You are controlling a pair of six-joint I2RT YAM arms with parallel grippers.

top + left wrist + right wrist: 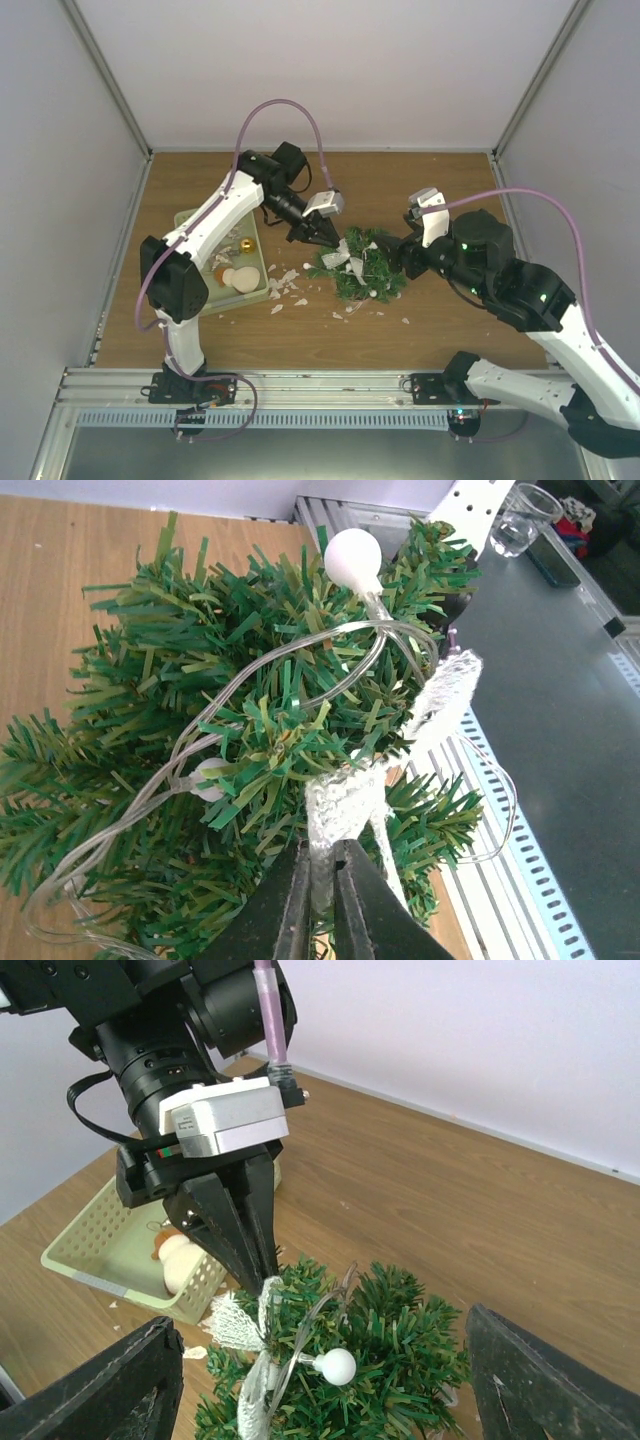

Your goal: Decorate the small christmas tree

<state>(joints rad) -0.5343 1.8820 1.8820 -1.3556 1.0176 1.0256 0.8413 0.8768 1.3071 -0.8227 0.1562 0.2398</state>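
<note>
The small christmas tree [365,265] stands mid-table, bushy and dark green [250,710] [380,1360]. A clear light string with white bulbs [352,555] [337,1364] runs over its branches. A white lace ribbon [345,800] [235,1325] is draped on its left side. My left gripper [322,238] [322,880] [262,1275] is shut on one end of that ribbon at the tree's edge. My right gripper [400,255] [320,1400] comes in from the right, its wide-set jaws open around the tree's foliage, which fills the gap between them. The pot is hidden.
A pale green tray [190,222] [85,1260] at the left holds a white snowman figure [240,277] and a gold ball [246,243]. White scraps [290,285] lie between the tray and the tree. Enclosure walls stand on three sides.
</note>
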